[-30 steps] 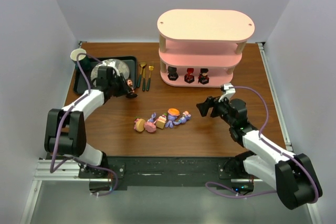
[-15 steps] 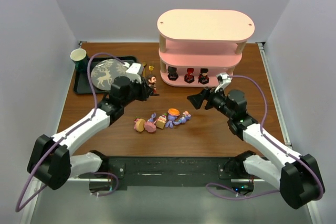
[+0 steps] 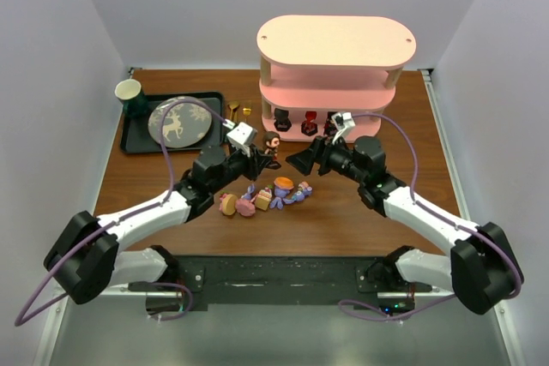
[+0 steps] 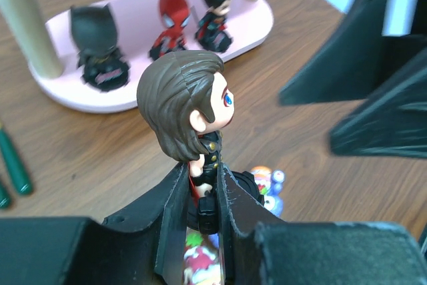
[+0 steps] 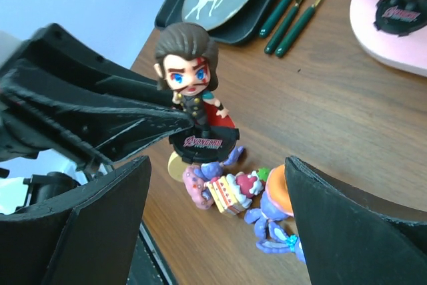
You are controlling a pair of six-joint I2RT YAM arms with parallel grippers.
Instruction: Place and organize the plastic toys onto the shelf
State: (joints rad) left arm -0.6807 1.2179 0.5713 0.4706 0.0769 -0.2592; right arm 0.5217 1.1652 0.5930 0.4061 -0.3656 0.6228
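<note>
done: three dark figures on the shelf (image 3: 334,83) bottom tier | now: left gripper (image 4: 200,195) jaws clamped on brown-haired figure (image 4: 189,105), held near shelf | right gripper (image 5: 213,185) jaws wide apart, empty | left: bunny/pink pile (image 3: 266,196) on surface

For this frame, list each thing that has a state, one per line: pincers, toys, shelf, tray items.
Left pincer: shut on the brown-haired figurine, above the table.
Brown-haired figurine: upright, gripped at its base.
Right pincer: open, facing the figurine.
Shelf: three dark figurines upright on the bottom tier; top bare.
Loose toys: clustered on the table.
Deer plate: flat on the black tray.
Green cup: upright.
</note>
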